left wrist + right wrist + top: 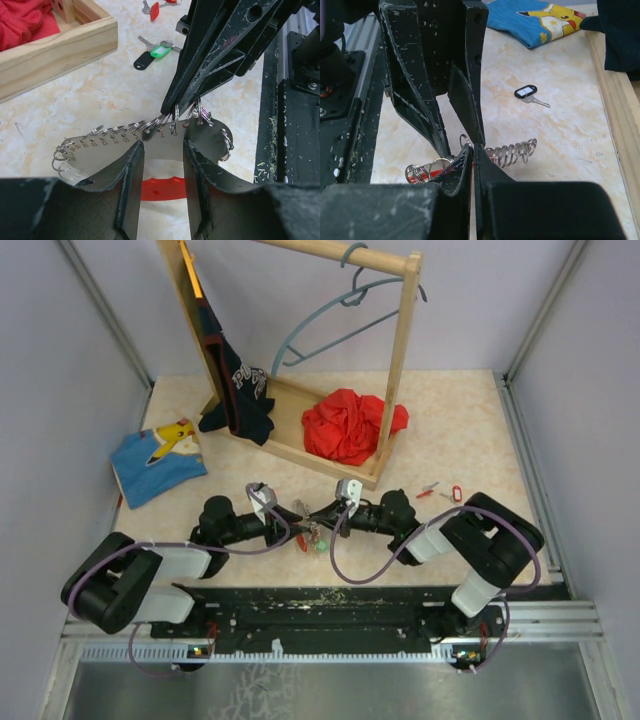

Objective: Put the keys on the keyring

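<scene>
Pinching one ring of the keyring (pixel 107 142), my right gripper (pixel 473 148) is clenched on it, reaching in from one o'clock in the left wrist view. The keyring's metal plate, with its row of rings, lies across my left gripper (pixel 162 146), whose fingers stand apart over the plate, released. Its red strap (pixel 162 189) shows between them. Beyond, at twelve o'clock, a green-tagged key (pixel 159 52) and a black-tagged key (pixel 142 60) lie just beside each other on the table (pixel 75 100). A red-tagged key (pixel 154 10) lies farther out. At ten o'clock the wooden rack base (pixel 60 45) holds a red cloth (pixel 20 22).
</scene>
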Robot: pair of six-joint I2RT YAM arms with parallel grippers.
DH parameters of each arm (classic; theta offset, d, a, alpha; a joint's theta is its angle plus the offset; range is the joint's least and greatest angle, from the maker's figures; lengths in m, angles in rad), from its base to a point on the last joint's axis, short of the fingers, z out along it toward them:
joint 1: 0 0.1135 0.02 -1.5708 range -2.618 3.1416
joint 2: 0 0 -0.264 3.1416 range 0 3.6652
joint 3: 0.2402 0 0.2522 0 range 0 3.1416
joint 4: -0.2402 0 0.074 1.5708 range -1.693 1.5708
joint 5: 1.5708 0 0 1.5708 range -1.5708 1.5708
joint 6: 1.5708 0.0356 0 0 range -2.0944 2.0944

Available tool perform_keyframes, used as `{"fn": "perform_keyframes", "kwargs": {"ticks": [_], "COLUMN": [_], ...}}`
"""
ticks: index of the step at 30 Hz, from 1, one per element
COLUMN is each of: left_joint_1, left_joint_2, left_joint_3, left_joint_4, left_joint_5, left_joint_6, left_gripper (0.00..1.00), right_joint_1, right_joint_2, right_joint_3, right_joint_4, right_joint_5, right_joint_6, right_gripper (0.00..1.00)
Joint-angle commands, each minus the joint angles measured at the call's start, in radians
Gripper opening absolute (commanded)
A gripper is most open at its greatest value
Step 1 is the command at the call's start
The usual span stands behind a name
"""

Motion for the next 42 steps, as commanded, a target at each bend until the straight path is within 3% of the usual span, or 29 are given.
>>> {"fn": "perform_keyframes", "kwargs": {"ticks": [1,16,22,25,29,33,37,42], "left_joint_1": [0.004,0.004,0.003,0.003,0.004,0.002,-0.007,-0.045], "left_joint_2": [0.017,0.009,0.04,0.043,-0.004,-0.06,-0.076,-0.082], "left_joint_3": [-0.022,-0.051,-0.05,-0.047,-0.037,0.002,0.061,0.115], "left_joint_4": [0.145,0.23,0.27,0.268,0.187,-0.001,-0.167,-0.317], "left_joint_5": [0.046,0.025,0.052,0.061,0.054,0.017,-0.019,-0.071], "left_joint_6": [-0.029,-0.003,0.001,0.003,0.031,0.075,0.108,0.167], "left_gripper": [0.43,0.38,0.23,0.01,0.0,0.0,0.0,0.0], "right_joint_1": [-0.005,0.001,0.002,0.002,-0.005,-0.021,-0.023,-0.024], "right_joint_2": [0.028,0.123,0.124,0.12,0.091,-0.01,-0.153,-0.268], "right_joint_3": [0.01,0.021,0.026,0.02,0.003,0.0,0.054,0.148], "right_joint_4": [0.225,0.294,0.289,0.284,0.245,0.059,-0.38,-0.804], "right_joint_5": [-0.011,-0.083,-0.1,-0.103,-0.102,-0.103,-0.071,0.013], "right_joint_6": [0.089,0.154,0.157,0.153,0.132,0.072,-0.128,-0.35], "right_gripper": [0.0,0.0,0.0,0.0,0.0,0.06,0.19,0.25]}}
